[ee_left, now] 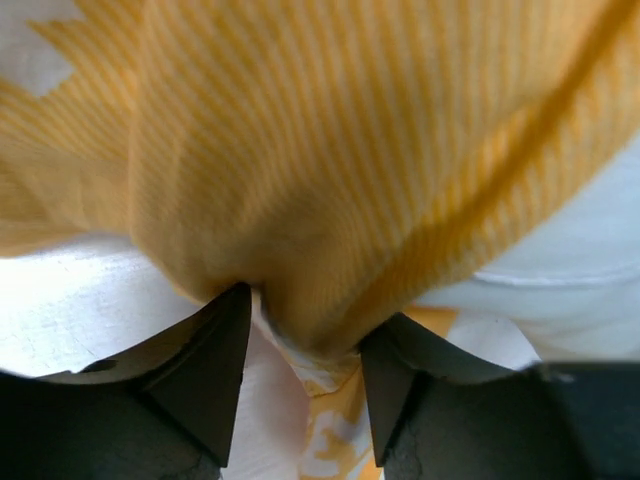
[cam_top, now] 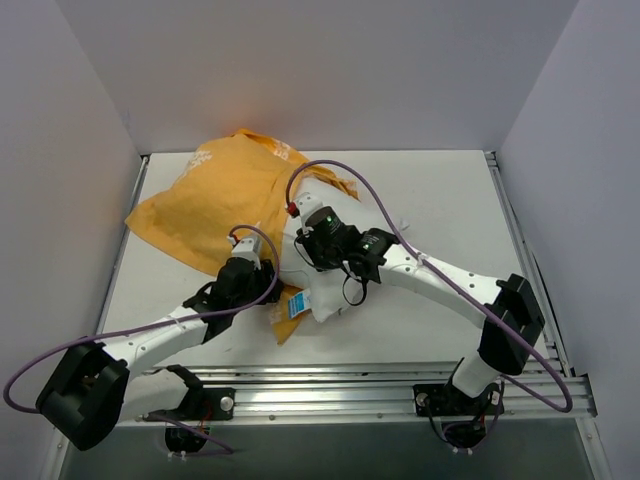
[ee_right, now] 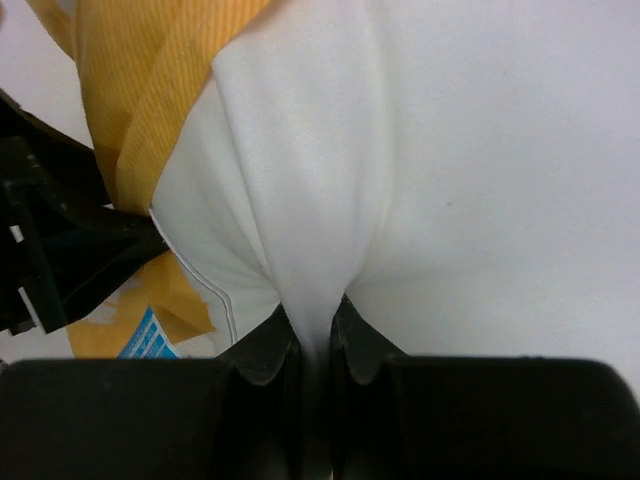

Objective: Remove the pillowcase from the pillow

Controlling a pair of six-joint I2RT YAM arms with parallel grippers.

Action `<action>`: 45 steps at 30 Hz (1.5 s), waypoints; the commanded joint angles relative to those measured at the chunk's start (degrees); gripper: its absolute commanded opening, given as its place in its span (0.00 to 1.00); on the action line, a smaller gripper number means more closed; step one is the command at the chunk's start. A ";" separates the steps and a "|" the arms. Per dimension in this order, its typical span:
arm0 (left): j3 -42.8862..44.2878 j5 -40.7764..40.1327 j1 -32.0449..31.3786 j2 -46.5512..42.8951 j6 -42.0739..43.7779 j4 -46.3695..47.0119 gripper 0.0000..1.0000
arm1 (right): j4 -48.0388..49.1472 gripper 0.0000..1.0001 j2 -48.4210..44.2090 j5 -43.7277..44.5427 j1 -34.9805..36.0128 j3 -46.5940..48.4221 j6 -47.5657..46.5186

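Note:
The orange-yellow pillowcase (cam_top: 215, 200) lies bunched at the back left of the table and still covers part of the white pillow (cam_top: 322, 300). In the left wrist view a fold of the pillowcase (ee_left: 330, 180) fills the gap between my left gripper's (ee_left: 305, 320) jaws and touches both fingers. My right gripper (ee_right: 315, 325) is shut on a pinch of the pillow (ee_right: 450, 150) near its bare corner. The two grippers (cam_top: 262, 275) (cam_top: 302, 250) sit close together at the pillowcase's opening. A small blue tag (cam_top: 297, 305) shows at the pillow's near edge.
White walls close in the table (cam_top: 450, 190) at the back and on both sides. A metal rail (cam_top: 380, 385) runs along the near edge. Purple cables (cam_top: 350, 175) loop over both arms.

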 commanded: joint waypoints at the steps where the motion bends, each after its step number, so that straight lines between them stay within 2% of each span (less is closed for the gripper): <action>1: 3.11 -2.46 -0.20 1.74 0.57 3.84 0.53 | 0.71 0.00 -5.13 -3.64 -0.20 3.54 1.14; 4: 4.52 -4.40 -0.11 2.62 0.13 3.93 0.28 | 0.80 0.00 -7.06 -5.49 -0.11 3.46 1.75; 5: 5.39 -6.14 -0.11 2.71 0.21 3.93 0.14 | 0.80 0.00 -9.24 -5.23 -0.02 3.28 2.54; 7: 6.36 -9.13 -0.11 2.89 0.30 2.62 0.03 | 1.24 0.00 -12.32 -5.05 -0.20 3.28 2.90; 17: 10.15 -28.91 3.22 2.10 -4.97 -2.39 0.02 | -7.72 0.00 -32.61 -3.47 -0.55 14.26 2.20; 24: 12.43 -30.33 7.44 6.31 -9.01 -1.79 0.02 | -12.90 0.00 -41.16 -10.14 -0.46 14.98 2.98; 28: 13.93 -27.96 7.88 9.65 -9.63 -1.08 0.02 | -13.70 0.00 -43.10 -16.72 -0.37 5.96 4.21; 30: 13.75 -26.47 7.97 9.92 -9.89 -1.34 0.05 | -13.00 0.00 -43.10 -21.81 -0.46 1.37 5.44; 31: 13.75 -26.11 7.97 9.57 -10.07 -1.86 0.07 | -11.95 0.00 -43.10 -23.06 -0.46 -3.87 6.58; 32: 13.66 -25.68 7.97 9.05 -10.24 -2.65 0.11 | -8.72 0.00 -42.92 -24.29 -0.37 -6.80 7.81; 33: 13.58 -24.89 7.97 8.43 -10.33 -4.40 0.20 | -6.95 0.00 -42.66 -26.47 -0.46 -9.52 9.82; 35: 13.31 -23.74 7.97 4.92 -10.42 -6.17 0.27 | -2.13 0.00 -40.13 -28.68 -0.46 -16.36 11.42; 36: 13.05 -22.00 7.97 3.43 -10.16 -9.31 0.36 | -0.70 0.00 -38.89 -30.17 -0.46 -18.06 12.82; 37: 13.14 -21.20 7.97 -0.07 -9.11 -10.47 0.41 | 0.35 0.04 -35.75 -30.97 -0.46 -19.29 13.27; 38: 13.40 -20.32 7.89 -2.01 -8.32 -12.05 0.48 | 1.32 0.23 -34.32 -31.85 -0.37 -20.26 13.44; 40: 15.41 -16.47 7.88 -6.92 -4.30 -16.53 0.66 | 1.59 0.47 -30.90 -33.87 -0.37 -19.84 12.83; 41: 16.73 -15.49 7.80 -8.26 -2.88 -18.37 0.69 | 1.33 0.62 -30.27 -34.14 -0.37 -19.40 12.57; 44: 23.14 -8.81 7.53 -10.65 4.15 -23.92 0.80 | -1.38 0.80 -29.74 -33.27 -0.72 -15.54 10.29; 45: 24.98 -6.97 7.53 -10.47 5.65 -25.58 0.82 | -2.79 0.82 -29.74 -32.05 -0.99 -12.83 9.59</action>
